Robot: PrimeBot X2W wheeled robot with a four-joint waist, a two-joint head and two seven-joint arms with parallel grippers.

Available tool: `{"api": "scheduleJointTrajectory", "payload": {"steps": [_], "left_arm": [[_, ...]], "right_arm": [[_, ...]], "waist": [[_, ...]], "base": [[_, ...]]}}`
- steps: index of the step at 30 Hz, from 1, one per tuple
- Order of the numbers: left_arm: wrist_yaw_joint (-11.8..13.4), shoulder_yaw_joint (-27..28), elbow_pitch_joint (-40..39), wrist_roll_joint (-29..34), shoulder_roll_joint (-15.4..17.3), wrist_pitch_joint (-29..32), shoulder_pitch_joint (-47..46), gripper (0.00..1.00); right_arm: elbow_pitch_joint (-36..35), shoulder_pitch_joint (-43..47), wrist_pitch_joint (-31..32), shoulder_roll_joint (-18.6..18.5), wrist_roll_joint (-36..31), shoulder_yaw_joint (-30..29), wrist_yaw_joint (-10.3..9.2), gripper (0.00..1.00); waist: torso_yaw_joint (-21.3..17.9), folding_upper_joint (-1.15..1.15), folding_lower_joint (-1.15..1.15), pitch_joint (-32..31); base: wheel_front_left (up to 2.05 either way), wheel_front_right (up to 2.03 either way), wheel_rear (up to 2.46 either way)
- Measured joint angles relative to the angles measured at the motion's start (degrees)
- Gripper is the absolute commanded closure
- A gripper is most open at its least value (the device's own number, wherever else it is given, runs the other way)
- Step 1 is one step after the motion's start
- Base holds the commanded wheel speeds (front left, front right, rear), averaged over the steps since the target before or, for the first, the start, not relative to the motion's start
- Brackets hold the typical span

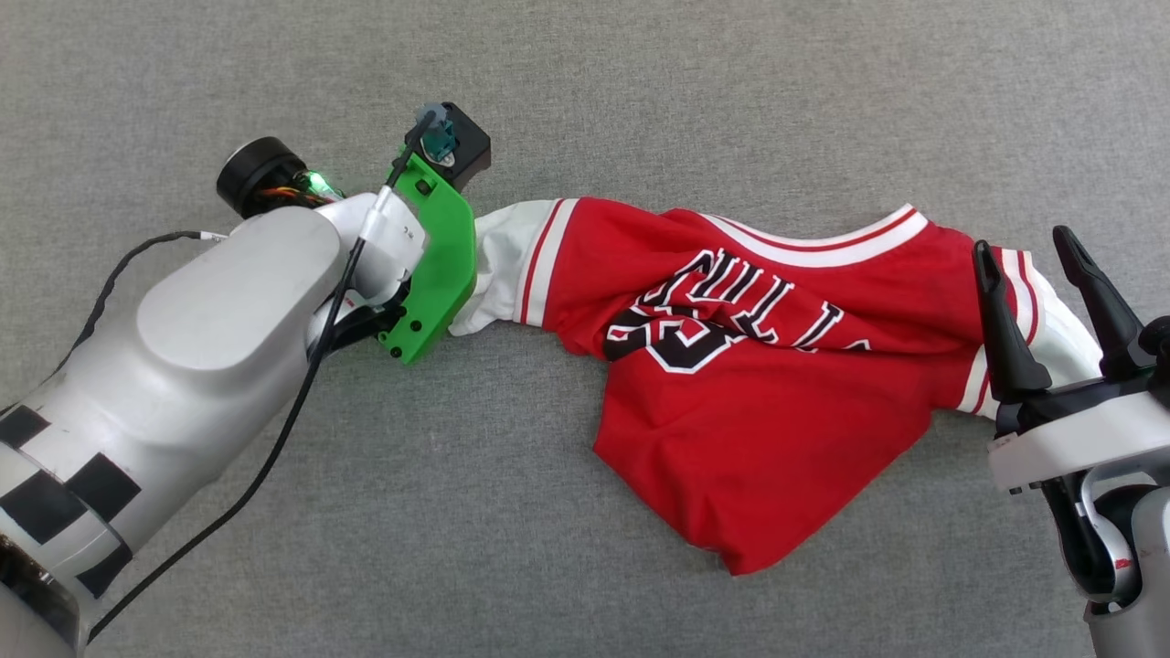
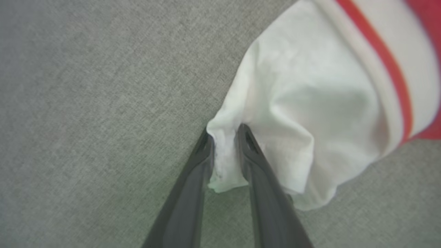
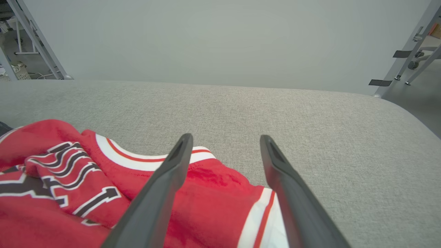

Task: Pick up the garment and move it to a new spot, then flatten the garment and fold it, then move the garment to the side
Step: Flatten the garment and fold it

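The garment [image 1: 759,420] lies crumpled on the grey cloth surface, red with black white-outlined letters facing up and a white sleeve at each end. In the left wrist view my left gripper [image 2: 224,132] points down at the left sleeve [image 2: 310,103], with its two fingers pinched on a small fold at the sleeve's edge. In the head view the green bracket of my left wrist [image 1: 439,265] covers that spot. My right gripper [image 1: 1024,242] hangs open just above the garment's right shoulder and sleeve [image 3: 206,206], nothing between its fingers [image 3: 172,172].
The grey cloth surface [image 1: 585,91] stretches all around the garment. In the right wrist view its far edge [image 3: 220,84] meets a pale wall, with metal frame legs at the far left [image 3: 38,44] and far right [image 3: 406,51]. A black cable [image 1: 274,457] runs along my left forearm.
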Motion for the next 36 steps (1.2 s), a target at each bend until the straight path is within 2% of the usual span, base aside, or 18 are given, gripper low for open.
{"api": "scheduleJointTrajectory", "payload": {"steps": [4, 8, 14, 16, 21, 25, 36], "left_arm": [[-0.01, -1.51, -0.11, 0.9, 0.12, -7.82, 0.73, 1.0], [0.0, -1.88, -0.67, 3.47, 1.76, -16.17, 0.76, 1.0], [0.03, -0.03, -1.18, 3.87, 5.08, -23.38, -0.11, 1.0], [0.35, 0.76, -1.4, 3.77, 6.56, -24.12, -0.19, 1.0], [2.94, 2.96, -1.3, 2.9, 11.0, -26.37, 0.18, 1.0], [4.19, 3.52, 0.34, 0.0, 13.77, -26.26, 3.94, 1.0], [4.46, 2.88, 5.9, -9.31, 14.51, -24.26, 18.63, 1.0]], "right_arm": [[0.09, 0.03, -0.42, -0.04, -0.26, -0.74, 0.0, 0.0], [0.31, 0.97, -0.43, -0.03, -0.42, -1.92, 0.0, 0.0], [0.47, 2.89, -0.45, 0.19, -0.44, -2.5, 0.0, 0.0], [0.38, 3.13, -0.47, 0.3, -0.45, -2.64, 0.0, 0.0], [0.04, 3.3, -0.77, 0.6, -0.59, -2.97, 0.0, 0.0], [0.16, 4.08, -0.93, 1.21, -0.64, -3.33, 0.0, 0.0], [1.08, 5.95, -0.99, 1.69, -0.94, -5.21, 0.0, 0.0]], "waist": [[0.81, 0.0, 0.0, -1.36], [1.94, 0.0, 0.0, -3.25], [3.81, 0.0, 0.0, -6.43], [4.32, 0.0, 0.0, -7.31], [5.24, 0.0, 0.0, -8.76], [4.97, 0.0, 0.0, -8.61], [4.5, 0.0, 0.0, -8.64]], "base": [[0.0, 0.0, 0.0], [0.0, 0.0, 0.0], [0.0, 0.0, 0.0], [0.0, 0.0, 0.0], [0.0, 0.0, 0.0], [0.0, 0.0, 0.0], [0.0, 0.0, 0.0]]}}
